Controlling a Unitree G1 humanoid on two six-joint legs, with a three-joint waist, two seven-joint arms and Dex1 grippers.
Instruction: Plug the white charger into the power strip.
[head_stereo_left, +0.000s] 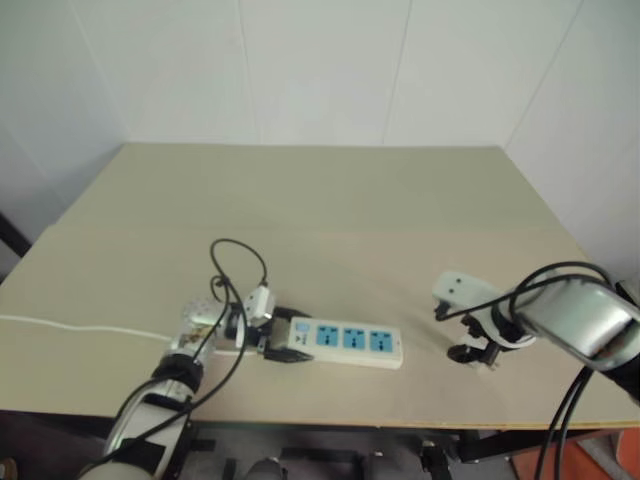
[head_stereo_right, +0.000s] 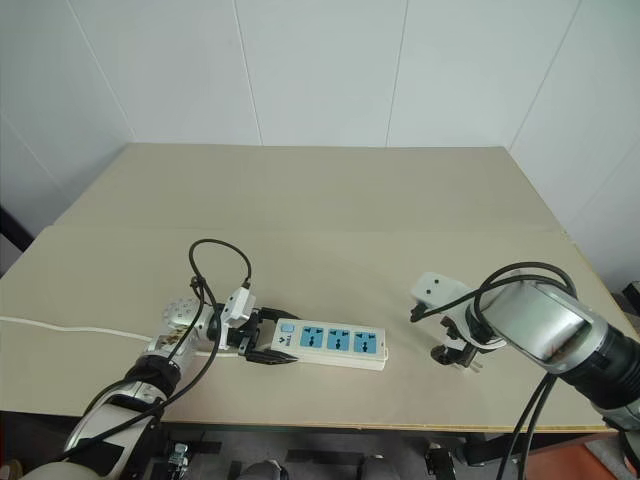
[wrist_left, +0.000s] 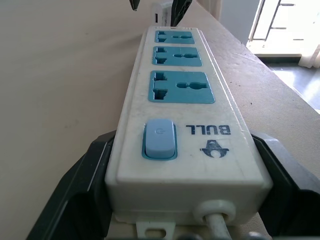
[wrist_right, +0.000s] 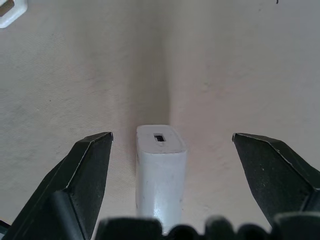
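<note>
At the near edge of the counter (head_stereo_left: 350, 190), around six o'clock, the power strip (head_stereo_left: 345, 340) lies flat, blue sockets up, its cord end pinched between the jaws of the left gripper (head_stereo_left: 272, 342). Over at four o'clock, well apart from the strip, the right gripper (wrist_right: 172, 150) points down with its jaws spread wide, and the white charger (wrist_right: 160, 170) stands between the fingers (wrist_right: 85, 170), touching neither.

Bare table (head_stereo_right: 330, 200) beyond the power strip (head_stereo_right: 335, 342)
</note>
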